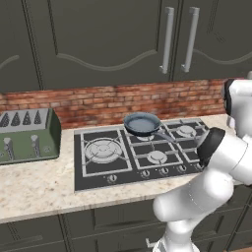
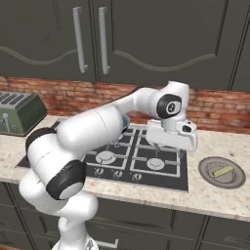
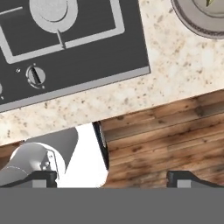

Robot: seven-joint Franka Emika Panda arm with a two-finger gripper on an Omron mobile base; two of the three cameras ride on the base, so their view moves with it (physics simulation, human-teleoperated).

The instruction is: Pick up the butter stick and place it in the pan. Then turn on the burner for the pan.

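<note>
Bench [image 2: 215, 195] carries the stove. Pan [image 1: 141, 123] sits on a rear burner, well apart from the butter stick [image 2: 222, 171] on a grey plate [image 2: 207, 172]. End effector [image 3: 111, 178] empty, spread wide, hovers above the stove's right edge. Risk: tiny stick slips at pinch.

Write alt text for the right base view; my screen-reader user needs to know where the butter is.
The butter stick lies on a round grey plate on the counter, right of the black stovetop. The white arm reaches over the stove, its hand hanging above the front right burner; a green toaster stands far left.
</note>
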